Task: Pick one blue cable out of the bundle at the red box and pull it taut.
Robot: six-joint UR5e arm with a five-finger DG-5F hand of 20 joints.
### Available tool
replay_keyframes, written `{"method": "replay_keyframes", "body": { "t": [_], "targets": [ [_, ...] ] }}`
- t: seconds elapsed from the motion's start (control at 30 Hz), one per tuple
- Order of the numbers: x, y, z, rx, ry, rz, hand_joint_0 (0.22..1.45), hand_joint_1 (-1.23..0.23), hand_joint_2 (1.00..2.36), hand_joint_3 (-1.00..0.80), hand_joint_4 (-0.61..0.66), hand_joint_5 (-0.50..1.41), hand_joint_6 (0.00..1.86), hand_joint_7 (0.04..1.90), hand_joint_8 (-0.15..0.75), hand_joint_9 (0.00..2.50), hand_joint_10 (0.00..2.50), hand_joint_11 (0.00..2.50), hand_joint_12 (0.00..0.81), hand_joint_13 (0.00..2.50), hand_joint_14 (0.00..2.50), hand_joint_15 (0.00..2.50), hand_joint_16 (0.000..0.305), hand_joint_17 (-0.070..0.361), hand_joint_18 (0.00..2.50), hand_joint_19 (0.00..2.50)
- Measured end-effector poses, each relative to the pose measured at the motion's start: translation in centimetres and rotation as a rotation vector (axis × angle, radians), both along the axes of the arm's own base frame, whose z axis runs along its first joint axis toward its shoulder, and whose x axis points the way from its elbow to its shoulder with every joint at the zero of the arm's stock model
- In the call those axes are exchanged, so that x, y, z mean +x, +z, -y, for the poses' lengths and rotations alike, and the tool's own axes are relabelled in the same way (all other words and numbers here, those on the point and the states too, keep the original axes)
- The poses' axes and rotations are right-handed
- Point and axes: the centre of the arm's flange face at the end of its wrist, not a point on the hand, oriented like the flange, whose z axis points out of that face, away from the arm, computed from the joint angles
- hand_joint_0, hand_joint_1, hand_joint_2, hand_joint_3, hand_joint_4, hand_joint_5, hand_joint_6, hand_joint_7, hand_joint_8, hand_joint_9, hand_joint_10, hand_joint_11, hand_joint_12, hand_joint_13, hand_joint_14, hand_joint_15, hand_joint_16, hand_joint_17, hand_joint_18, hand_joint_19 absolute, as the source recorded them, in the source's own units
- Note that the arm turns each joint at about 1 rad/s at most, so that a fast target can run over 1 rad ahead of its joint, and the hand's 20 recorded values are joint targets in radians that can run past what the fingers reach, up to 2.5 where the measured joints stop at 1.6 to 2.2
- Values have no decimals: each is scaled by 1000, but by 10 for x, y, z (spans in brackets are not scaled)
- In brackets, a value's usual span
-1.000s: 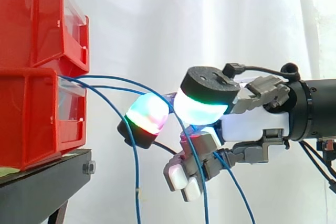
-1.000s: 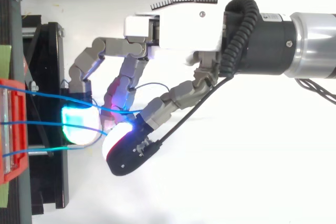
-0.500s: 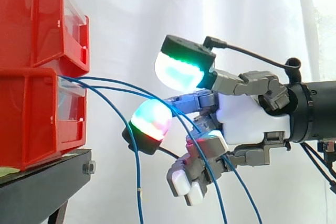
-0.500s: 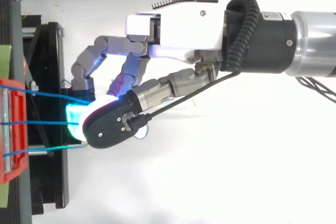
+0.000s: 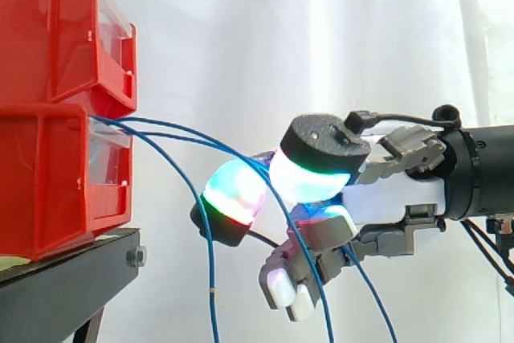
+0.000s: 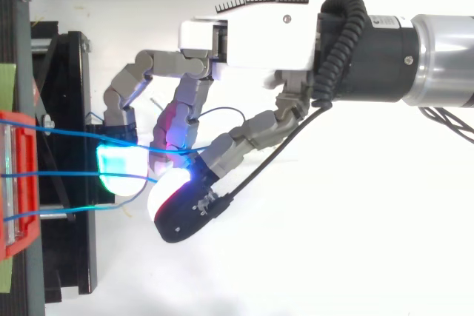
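Note:
Several thin blue cables (image 6: 59, 175) leave the lower red bin (image 5: 48, 174) and arc to the right before drooping. The hand (image 6: 252, 38) reaches in from the right with curled fingers. Its thumb pad (image 5: 309, 178) is pressed close to a glowing finger pad (image 5: 233, 192), and one blue cable runs between the two pads. In the top view that cable goes out of sight at the meeting of the finger pad (image 6: 118, 172) and the thumb pad (image 6: 170, 186). Another cable (image 5: 210, 295) hangs slack, straight down beside the stand.
Two red bins are stacked at the left on a black stand (image 5: 72, 279), whose edge juts out below the bins. A white curtain hangs behind. The rest of the hand's fingers curl downward below the palm (image 5: 385, 198).
Half a second ago the thumb was raised high above the cables. It has since come down against the finger pad, with a blue cable between them. The arm has barely moved.

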Motion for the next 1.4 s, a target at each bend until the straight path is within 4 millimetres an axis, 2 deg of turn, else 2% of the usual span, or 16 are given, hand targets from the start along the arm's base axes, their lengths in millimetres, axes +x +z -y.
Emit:
{"method": "replay_keyframes", "body": {
  "t": [0.07, 0.1, 0.2, 0.33, 0.37, 0.43, 0.6, 0.7, 0.8, 0.9, 1.0, 1.03, 1.07, 1.13, 1.2, 1.4],
  "targets": [
    [0, 0, 0, 0, 0, 0, 388, -701, 1000, -500, 35, -77, 888, 883, 436, 1397, 6, 1030, 430, 1019, 15, 521, 62, 140, 928, 523],
    [0, 0, 0, 0, 0, 0, 425, -527, 1000, -500, 10, -78, 882, 897, 430, 1413, 8, 1020, 419, 1016, 14, 534, 60, 135, 901, 553],
    [0, 0, 0, 0, 0, 0, 545, -422, 1000, -500, -17, -84, 878, 962, 381, 1390, 11, 1038, 382, 971, 18, 553, 51, 115, 794, 628],
    [0, 0, 0, 1, 0, 0, 582, -647, 1012, -348, 37, -98, 894, 961, 380, 1354, 12, 1076, 380, 979, 17, 560, 50, 112, 805, 612],
    [0, 0, 0, 1, 0, 0, 586, -667, 1012, -342, 40, -99, 898, 959, 377, 1350, 13, 1097, 377, 978, 17, 556, 50, 112, 816, 609],
    [0, 0, 0, 1, 0, 0, 635, -817, 1012, -363, 52, -104, 919, 918, 372, 1336, 11, 1180, 375, 987, 17, 560, 48, 109, 855, 579],
    [0, 0, 0, 2, 1, -4, 727, -913, 1007, -426, -42, -106, 920, 1020, 370, 1320, 11, 1181, 363, 1005, 19, 552, 47, 105, 896, 539],
    [-1, 0, 0, 1, 1, -8, 753, -944, 1000, -500, -123, -110, 934, 991, 358, 1296, 11, 1209, 360, 1006, 17, 547, 46, 104, 904, 517],
    [-1, -1, 0, 1, 2, -11, 688, -1001, 1000, -500, -119, -118, 938, 912, 319, 1248, 8, 1193, 348, 965, 19, 545, 45, 101, 874, 509],
    [-1, -1, 0, 1, 3, -12, 574, -1073, 1000, -500, -27, -117, 933, 841, 301, 1220, 7, 1193, 343, 948, 18, 551, 46, 104, 855, 506],
    [-1, -1, 0, 1, 3, -12, 433, -1018, 1000, -500, -17, -113, 931, 792, 341, 1223, 2, 1167, 380, 960, 16, 550, 55, 123, 888, 506],
    [-1, -1, 0, 1, 3, -12, 405, -869, 1000, -500, -15, -108, 924, 787, 368, 1270, 0, 1163, 399, 984, 15, 549, 58, 131, 912, 512],
    [-1, -1, 1, 1, 3, -12, 406, -818, 1000, -500, -15, -104, 918, 788, 366, 1274, 0, 1144, 400, 991, 15, 554, 59, 132, 912, 522],
    [-2, -1, 1, 1, 2, -12, 488, -580, 1000, -500, -39, -101, 897, 854, 340, 1293, 7, 1106, 382, 989, 16, 563, 53, 119, 861, 580],
    [-2, -1, 1, 2, 2, -12, 565, -517, 1000, -497, -48, -104, 889, 894, 316, 1289, 10, 1106, 366, 974, 17, 580, 50, 112, 812, 626],
    [-2, -1, 2, 1, 0, -12, 590, -655, 1012, -340, 21, -121, 898, 869, 342, 1266, 9, 1174, 375, 977, 19, 583, 50, 112, 819, 615]
  ]
}}
